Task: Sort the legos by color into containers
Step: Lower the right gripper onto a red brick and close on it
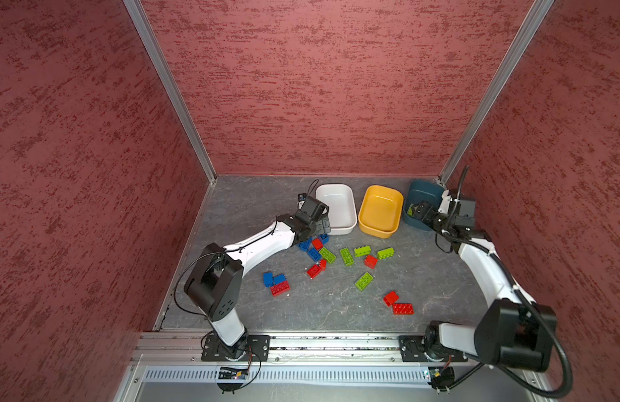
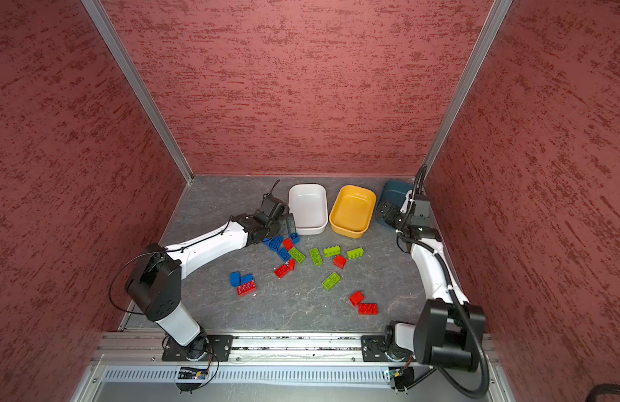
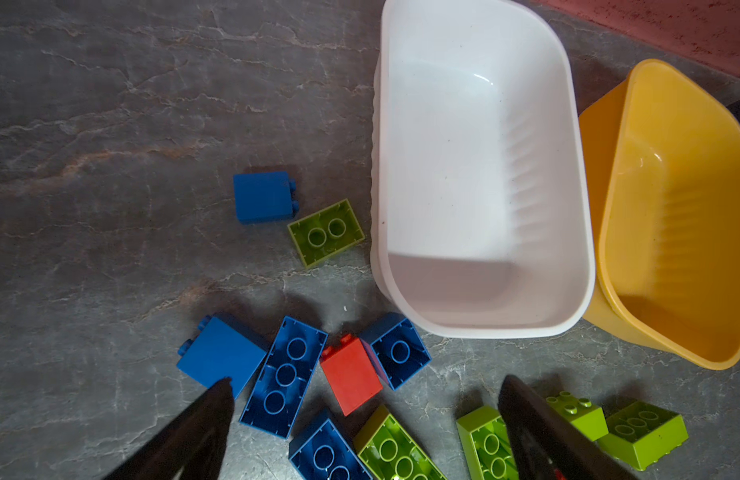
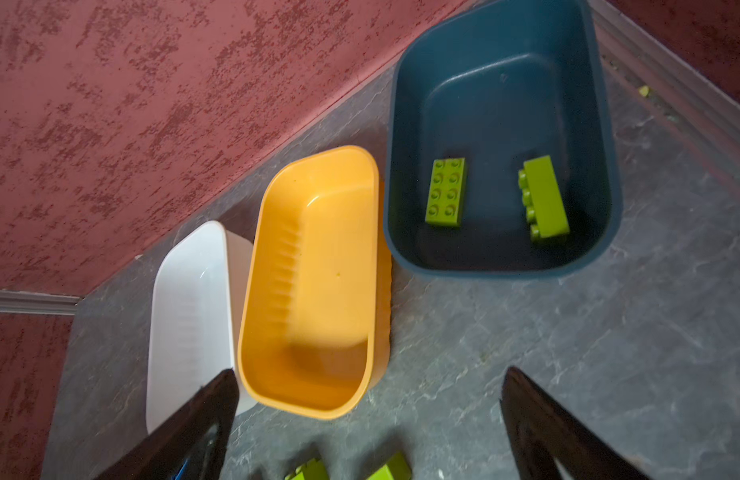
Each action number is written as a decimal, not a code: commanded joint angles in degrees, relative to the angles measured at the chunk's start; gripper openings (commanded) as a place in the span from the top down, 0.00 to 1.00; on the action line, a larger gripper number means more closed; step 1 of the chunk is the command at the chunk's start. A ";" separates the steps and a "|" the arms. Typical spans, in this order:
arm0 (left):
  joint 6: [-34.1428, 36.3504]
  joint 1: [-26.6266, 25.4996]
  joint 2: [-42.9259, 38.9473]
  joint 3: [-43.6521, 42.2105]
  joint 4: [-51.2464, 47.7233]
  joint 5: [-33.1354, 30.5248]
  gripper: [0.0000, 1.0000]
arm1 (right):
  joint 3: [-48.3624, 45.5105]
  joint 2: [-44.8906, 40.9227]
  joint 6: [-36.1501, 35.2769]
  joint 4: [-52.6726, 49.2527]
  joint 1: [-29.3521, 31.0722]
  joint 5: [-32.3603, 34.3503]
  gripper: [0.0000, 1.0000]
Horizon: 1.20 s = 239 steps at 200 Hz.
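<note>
Sorting looks barely begun: the right gripper point(image 4: 368, 374) hangs spread and empty over the teal tub point(image 4: 501, 270) with two green bricks point(image 4: 446, 192) inside, while the left gripper point(image 3: 365, 381), spread too, likely must pinch a blue brick point(image 3: 283, 376) next

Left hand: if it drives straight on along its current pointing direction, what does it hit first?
Likely the red brick, centred between the left hand's open fingers, with blue bricks close on either side; depth is unclear.
</note>
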 commanded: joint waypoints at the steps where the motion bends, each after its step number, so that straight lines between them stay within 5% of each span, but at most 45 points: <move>1: 0.23 0.34 0.28 1.71 0.27 1.37 0.01 | -4.42 -4.76 4.05 -6.41 3.27 1.14 0.01; 48: 0.41 0.48 1.34 1.90 -0.22 1.82 0.01 | -16.05 -16.36 14.15 -14.48 10.36 4.74 0.06; 88: 0.37 0.46 1.27 1.16 0.41 2.69 0.01 | -18.94 -16.12 18.61 -15.78 18.37 2.72 0.12; 147: 0.41 0.63 0.01 -0.94 0.49 2.07 0.00 | -13.35 -0.43 21.67 -7.59 32.21 7.63 0.14; 192: 0.24 1.84 -1.29 -2.77 0.42 1.92 0.01 | -4.91 11.31 22.34 -11.91 37.75 21.55 0.16; 239: 0.30 2.93 -2.12 -3.75 0.55 1.83 0.01 | -2.83 19.08 20.65 -9.37 38.94 20.47 0.41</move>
